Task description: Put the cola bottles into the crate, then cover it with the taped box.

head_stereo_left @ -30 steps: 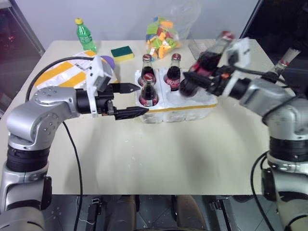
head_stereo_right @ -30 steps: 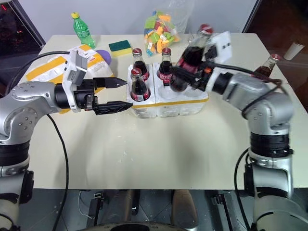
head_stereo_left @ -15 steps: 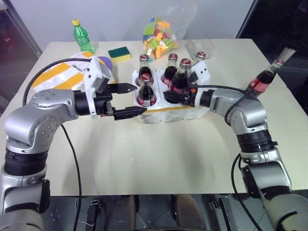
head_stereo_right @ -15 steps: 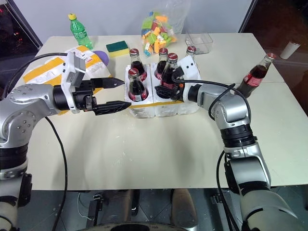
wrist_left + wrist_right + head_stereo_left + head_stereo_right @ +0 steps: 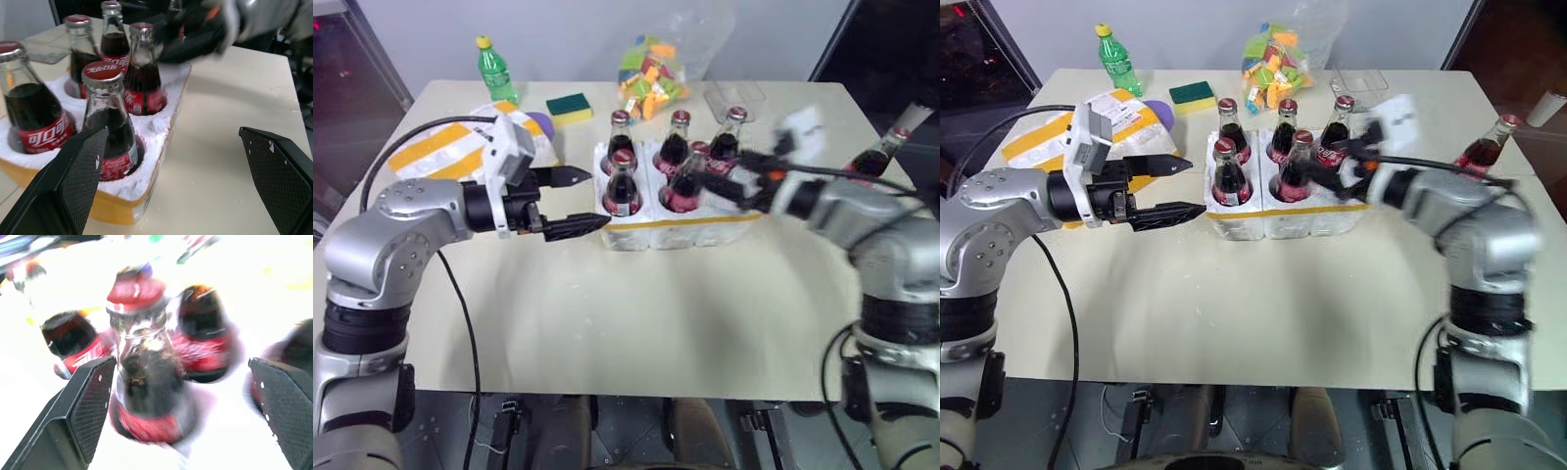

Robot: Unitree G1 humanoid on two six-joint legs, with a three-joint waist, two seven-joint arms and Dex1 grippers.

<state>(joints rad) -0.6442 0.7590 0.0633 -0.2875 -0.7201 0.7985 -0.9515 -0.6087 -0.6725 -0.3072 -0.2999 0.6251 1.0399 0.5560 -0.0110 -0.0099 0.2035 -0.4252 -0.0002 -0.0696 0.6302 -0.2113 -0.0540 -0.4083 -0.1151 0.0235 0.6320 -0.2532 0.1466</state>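
The low white crate [image 5: 690,231] with a yellow band stands mid-table and holds several cola bottles, among them a front-left one [image 5: 623,182] and a front-middle one [image 5: 685,178]. One more cola bottle [image 5: 879,155] stands alone near the table's right edge. My right gripper [image 5: 720,182] is open just right of the front-middle bottle, its fingers [image 5: 85,404] spread wide on either side without touching it. My left gripper [image 5: 587,199] is open at the crate's left end, level with the front-left bottle [image 5: 107,122]. The taped box [image 5: 445,149] lies behind my left arm, partly hidden.
Along the table's far side stand a green plastic bottle [image 5: 492,70], a yellow-green sponge [image 5: 568,106], a bag of coloured blocks [image 5: 651,73] and a clear plastic container [image 5: 734,96]. A purple object [image 5: 540,122] sits by the taped box.
My right gripper lowered its bottle into the crate's front-middle well, opened and drew back to the right. The left gripper stayed put. The head camera shifted a little.
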